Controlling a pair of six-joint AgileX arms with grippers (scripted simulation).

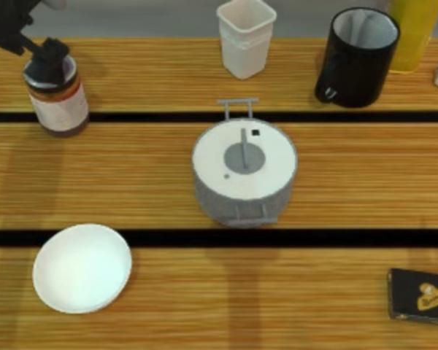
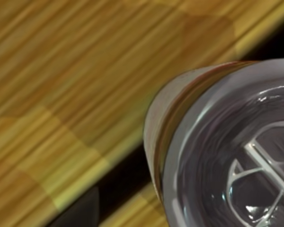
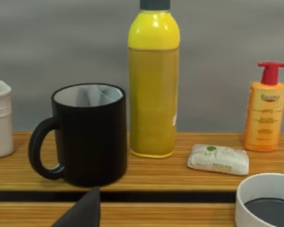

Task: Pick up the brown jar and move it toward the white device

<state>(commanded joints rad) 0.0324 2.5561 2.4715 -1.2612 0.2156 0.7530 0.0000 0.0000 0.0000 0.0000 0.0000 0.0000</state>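
The white bowl [image 1: 82, 267] is being shown nearest, at the front left of the wooden surface [image 1: 365, 182]. The white device [image 1: 244, 175] is being shown at the centre. The brown jar [image 1: 56, 98] is being shown upright at the far left, well apart from the device, with the left gripper [image 1: 50, 55] positioned at its lid; whether the fingers are clenched cannot be told. The black mug [image 1: 356, 57] is being shown at the far right

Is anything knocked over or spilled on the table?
No, nothing stands out. The brown jar stands upright at the table's far left with the left gripper right over its lid. The white device, black mug and white bowl all sit upright, with no spills.
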